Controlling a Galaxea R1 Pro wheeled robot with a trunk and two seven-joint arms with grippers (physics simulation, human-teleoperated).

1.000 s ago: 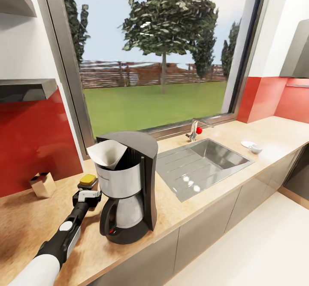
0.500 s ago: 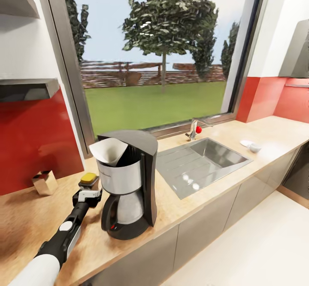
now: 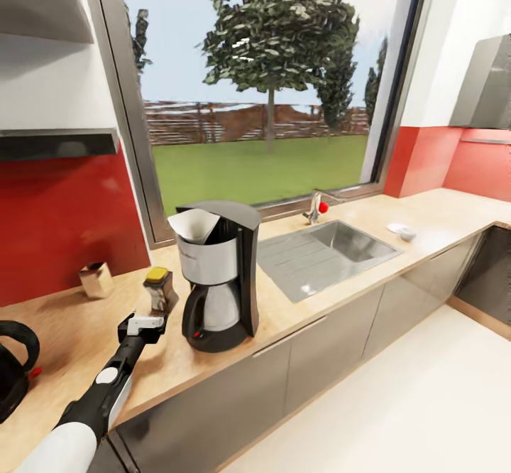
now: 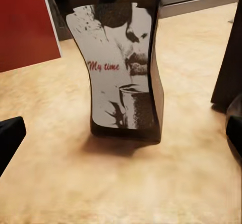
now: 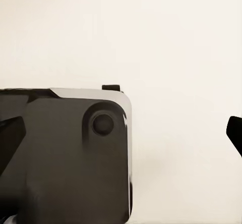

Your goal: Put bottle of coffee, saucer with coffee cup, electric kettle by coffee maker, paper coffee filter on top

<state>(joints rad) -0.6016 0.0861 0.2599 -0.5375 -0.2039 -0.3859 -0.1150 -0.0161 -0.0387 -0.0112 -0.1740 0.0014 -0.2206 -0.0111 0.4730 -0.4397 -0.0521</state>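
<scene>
Beside the coffee maker the jar is standing free; the left gripper is spread, so it should be retreating straight, without nudging.

kitchen | wood-grain countertop | steel sink | tap | grey cabinets

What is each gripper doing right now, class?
Left gripper: open, holding nothing, just short of the bottle of coffee.
Right gripper: open, holding nothing.
</scene>
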